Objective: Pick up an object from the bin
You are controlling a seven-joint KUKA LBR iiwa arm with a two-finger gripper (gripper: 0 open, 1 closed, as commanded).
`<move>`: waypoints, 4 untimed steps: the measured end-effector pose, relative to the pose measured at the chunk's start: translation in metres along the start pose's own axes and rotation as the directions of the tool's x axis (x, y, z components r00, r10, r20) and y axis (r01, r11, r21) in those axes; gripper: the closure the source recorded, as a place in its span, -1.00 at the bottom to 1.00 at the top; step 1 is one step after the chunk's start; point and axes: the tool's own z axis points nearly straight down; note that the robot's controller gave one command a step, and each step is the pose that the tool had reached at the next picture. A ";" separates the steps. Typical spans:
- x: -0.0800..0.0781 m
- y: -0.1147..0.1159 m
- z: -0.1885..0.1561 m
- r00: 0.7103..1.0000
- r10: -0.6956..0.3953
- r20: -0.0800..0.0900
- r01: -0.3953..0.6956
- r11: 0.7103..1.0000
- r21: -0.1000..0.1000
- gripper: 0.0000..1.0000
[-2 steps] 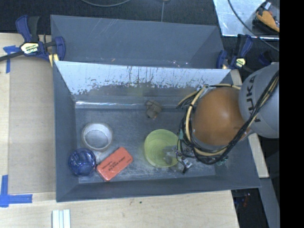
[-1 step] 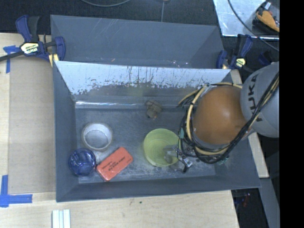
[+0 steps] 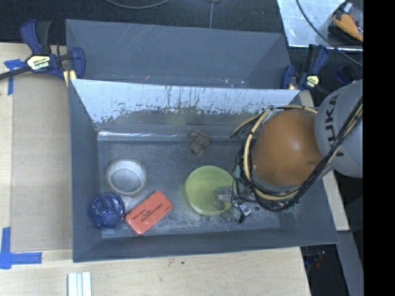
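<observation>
Orange cover [image 3: 284,150] on the wrist stood closest to the lens, with the gripper [image 3: 238,206] low at its near-left edge. Just left of the gripper, in the near-right part of the bin [image 3: 185,103], stood the green cup [image 3: 203,187], mouth up. The gripper was at the cup's right rim, and whether it was released, clenched or grasping that rim could not be told. From above the cup was round, so I judged that no axis mattered, only the rim. Farther left lay an orange eraser [image 3: 148,211], a blue ball [image 3: 106,209] and a pale ring [image 3: 126,176]. A brown lump [image 3: 199,140] sat by the far wall.
</observation>
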 end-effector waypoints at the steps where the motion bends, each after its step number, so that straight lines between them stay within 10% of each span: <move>1: 0.000 0.000 -0.013 1.000 0.000 0.002 0.000 1.000 0.001 1.00; 4: 0.000 0.000 -0.053 1.000 0.002 0.000 -0.002 1.000 -0.002 1.00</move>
